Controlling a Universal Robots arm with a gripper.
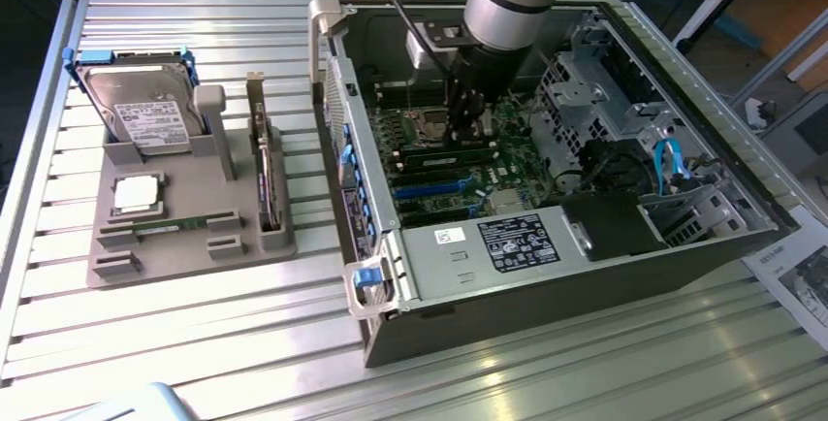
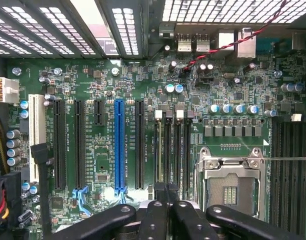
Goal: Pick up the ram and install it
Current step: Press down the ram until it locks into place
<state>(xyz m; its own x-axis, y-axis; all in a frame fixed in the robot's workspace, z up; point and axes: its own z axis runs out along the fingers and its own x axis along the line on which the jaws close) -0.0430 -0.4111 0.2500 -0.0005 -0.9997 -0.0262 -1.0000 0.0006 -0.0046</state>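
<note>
The gripper [image 1: 463, 135], its fingers pressed together, stands inside the computer case [image 1: 724, 246] over the motherboard [image 2: 143, 80]. One ram [image 1: 175, 226] lies in the grey holder [image 1: 194, 261] at the exterior view's left.

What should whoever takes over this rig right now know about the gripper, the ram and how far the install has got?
Gripper: shut, down inside the open case, right over the memory slots beside the empty processor socket.
Ram: one green stick lies flat in the gray holder on the exterior view's left.
Done: the arm is at the slots. No stick sits between the fingers.
Left: no seated stick can be confirmed, so treat the install as unfinished.
</note>
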